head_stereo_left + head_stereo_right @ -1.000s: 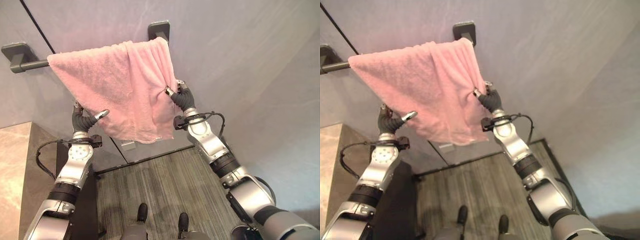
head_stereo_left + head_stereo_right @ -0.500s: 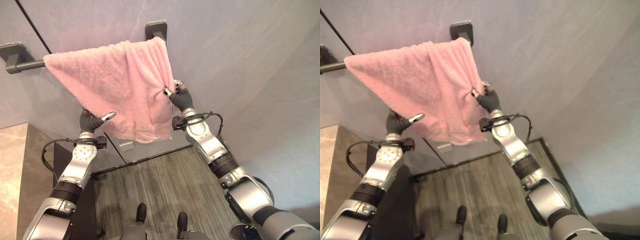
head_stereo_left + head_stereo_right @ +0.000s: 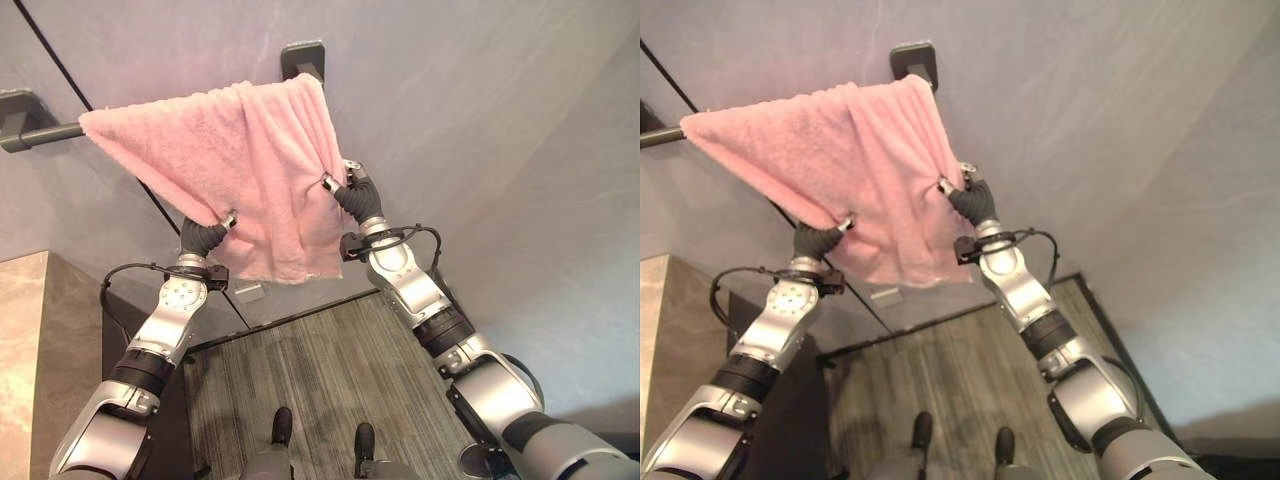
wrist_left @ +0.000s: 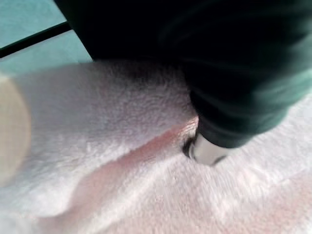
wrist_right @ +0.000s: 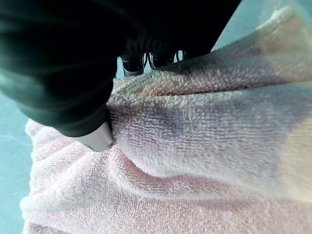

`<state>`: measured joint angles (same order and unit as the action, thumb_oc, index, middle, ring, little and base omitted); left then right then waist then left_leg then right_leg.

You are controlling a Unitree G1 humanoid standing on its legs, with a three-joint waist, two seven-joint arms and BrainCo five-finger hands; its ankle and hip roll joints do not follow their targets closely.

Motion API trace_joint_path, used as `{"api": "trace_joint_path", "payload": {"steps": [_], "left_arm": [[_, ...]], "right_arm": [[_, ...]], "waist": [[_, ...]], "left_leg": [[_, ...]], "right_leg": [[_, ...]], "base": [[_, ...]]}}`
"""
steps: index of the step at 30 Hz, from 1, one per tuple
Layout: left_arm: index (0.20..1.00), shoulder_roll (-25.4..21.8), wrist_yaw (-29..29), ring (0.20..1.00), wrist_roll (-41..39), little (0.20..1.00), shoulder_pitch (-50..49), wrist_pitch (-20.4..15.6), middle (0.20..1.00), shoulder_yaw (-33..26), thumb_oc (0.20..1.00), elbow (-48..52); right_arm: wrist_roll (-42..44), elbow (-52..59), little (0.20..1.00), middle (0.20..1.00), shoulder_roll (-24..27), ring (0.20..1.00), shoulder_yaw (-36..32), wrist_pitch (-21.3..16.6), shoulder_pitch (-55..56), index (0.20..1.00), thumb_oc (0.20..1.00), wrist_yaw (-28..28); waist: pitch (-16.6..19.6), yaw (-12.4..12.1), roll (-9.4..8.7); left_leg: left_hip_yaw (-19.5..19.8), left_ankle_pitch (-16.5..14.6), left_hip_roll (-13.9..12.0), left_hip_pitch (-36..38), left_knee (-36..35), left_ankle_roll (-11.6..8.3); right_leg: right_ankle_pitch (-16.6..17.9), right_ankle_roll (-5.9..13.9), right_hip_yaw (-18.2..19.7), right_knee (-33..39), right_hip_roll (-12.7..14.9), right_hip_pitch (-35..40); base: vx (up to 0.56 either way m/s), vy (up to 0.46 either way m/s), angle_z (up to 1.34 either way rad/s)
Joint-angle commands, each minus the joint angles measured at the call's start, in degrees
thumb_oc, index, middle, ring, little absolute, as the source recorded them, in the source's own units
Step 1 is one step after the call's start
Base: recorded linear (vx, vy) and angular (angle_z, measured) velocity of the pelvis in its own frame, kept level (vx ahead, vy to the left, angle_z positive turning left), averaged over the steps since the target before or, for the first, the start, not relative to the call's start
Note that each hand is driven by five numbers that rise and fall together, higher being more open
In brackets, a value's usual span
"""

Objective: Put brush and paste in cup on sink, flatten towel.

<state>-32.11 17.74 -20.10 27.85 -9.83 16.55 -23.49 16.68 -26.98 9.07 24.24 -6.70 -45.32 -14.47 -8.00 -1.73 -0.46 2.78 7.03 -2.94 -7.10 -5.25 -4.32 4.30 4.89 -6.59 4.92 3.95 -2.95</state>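
A: Locating towel. Hanging over a dark rail (image 3: 40, 133) in the upper left of the frame, pink towel (image 3: 230, 150) spreading from the rail's left part to the right bracket (image 3: 302, 55), lower edge drooping toward frame centre against the grey wall (image 3: 480, 120).

B: Checking left hand (image 3: 205, 237). Reaching up from the lower left, forearm angling toward centre, wrist raised, pinching the towel's lower left edge; in the left wrist view, thumb (image 4: 207, 150) pressing into a fold of cloth.

A: Checking right hand (image 3: 968, 200). Extending up from the lower right, arm nearly straight, fingers curling round the towel's right edge at mid-height; in the right wrist view, fingers (image 5: 134, 64) behind the hem, thumb in front, clamping it.

B: Noting surroundings. Wood-grain floor (image 3: 320, 370) lying along the lower centre, pale stone counter (image 3: 25, 340) occupying the lower left corner.
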Motion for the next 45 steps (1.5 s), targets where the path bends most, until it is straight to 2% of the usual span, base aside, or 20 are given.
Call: {"api": "trace_joint_path", "payload": {"steps": [1,6,13,17,19,28,34,45], "left_arm": [[0.2,-0.03,0.79,0.2,-0.78,0.2,4.54,-3.66,0.2,-3.17,0.2,0.51],[0.2,-0.48,0.66,0.2,-0.69,0.2,1.98,-3.82,0.2,-5.09,0.2,2.47],[0.2,-4.05,0.59,0.2,0.18,0.2,-1.66,-3.87,0.2,-8.33,0.2,4.71],[0.2,-6.39,0.66,0.2,0.23,0.2,-2.62,-4.05,0.2,-9.37,0.2,5.42],[0.2,-8.96,0.7,0.2,0.7,0.2,-2.45,-4.28,0.2,-9.51,0.2,5.64],[0.2,-10.59,1.1,0.2,0.81,0.2,-2.22,-4.52,0.2,-9.74,0.2,5.06],[0.2,-9.33,1.42,0.2,1.22,0.2,-3.98,-4.02,0.2,-10.6,0.2,4.85],[0.2,-7.72,1.33,0.2,2.71,0.2,-6.77,-3.45,0.2,-11.83,0.2,5.95]], "right_arm": [[0.15,-0.57,0.2,0.2,1.88,0.2,-0.83,-0.45,1.87,0.2,0.2,0.0],[-0.45,-0.5,0.2,0.2,1.52,0.2,-1.25,-0.19,2.61,0.2,0.2,0.2],[-0.76,-1.22,0.2,0.2,0.2,0.2,-0.88,0.09,2.54,0.2,0.2,0.92],[-0.62,-3.26,0.2,0.2,-0.78,0.2,-0.44,0.17,0.95,0.2,0.2,0.81],[-0.43,-5.14,0.2,0.2,-1.29,0.2,-0.54,0.28,-0.41,0.2,0.2,0.4],[-0.34,-8.79,0.2,0.2,-1.66,0.2,-1.44,0.62,-1.75,0.2,0.2,-0.64],[-0.68,-10.41,0.2,0.2,-2.08,0.2,-1.94,1.43,-0.62,0.2,0.2,-1.05],[-1.69,-10.47,0.2,0.2,-1.05,0.2,-2.44,2.15,0.9,0.2,0.2,-1.1]], "waist": [[-0.5,0.87,-0.72],[-0.26,0.48,-0.61],[-0.14,-0.93,-0.41],[-0.4,-2.47,-0.32],[-0.67,-4.25,-0.47],[-0.84,-6.57,-0.85],[-0.47,-6.84,-0.85],[-0.3,-5.79,-0.29]], "left_leg": [[-1.07,-9.4,-0.03,4.02,0.25,0.68],[-0.96,-9.45,-0.07,4.39,0.25,0.69],[-0.15,-9.36,0.23,4.51,0.25,0.76],[0.79,-9.08,0.54,4.08,0.25,0.87],[1.93,-8.71,1.05,3.34,0.25,1.03],[3.64,-8.18,1.9,2.32,0.25,1.24],[3.88,-8.16,2.07,2.47,0.25,1.32],[2.92,-8.32,1.75,3.0,0.25,1.22]], "right_leg": [[-3.85,4.08,0.21,-0.54,4.52,-1.32],[-4.09,4.03,-0.19,-0.54,4.56,-0.71],[-4.4,4.01,-1.32,-0.97,4.7,-0.08],[-4.51,4.08,-2.17,-1.58,5.09,-0.1],[-4.54,4.26,-3.33,-2.09,5.6,-0.26],[-4.63,4.56,-5.24,-2.8,6.5,-0.27],[-4.56,4.47,-5.4,-2.86,6.7,-0.1],[-4.5,4.22,-4.63,-2.81,6.49,-0.28]], "base": [[0.0,0.0,0.0],[0.0,0.0,0.0],[-0.01,0.005,0.03],[-0.03,0.016,0.12],[-0.05,0.019,0.19],[-0.02,0.01,0.18],[0.0,0.012,0.08],[0.0,0.001,-0.01]]}}
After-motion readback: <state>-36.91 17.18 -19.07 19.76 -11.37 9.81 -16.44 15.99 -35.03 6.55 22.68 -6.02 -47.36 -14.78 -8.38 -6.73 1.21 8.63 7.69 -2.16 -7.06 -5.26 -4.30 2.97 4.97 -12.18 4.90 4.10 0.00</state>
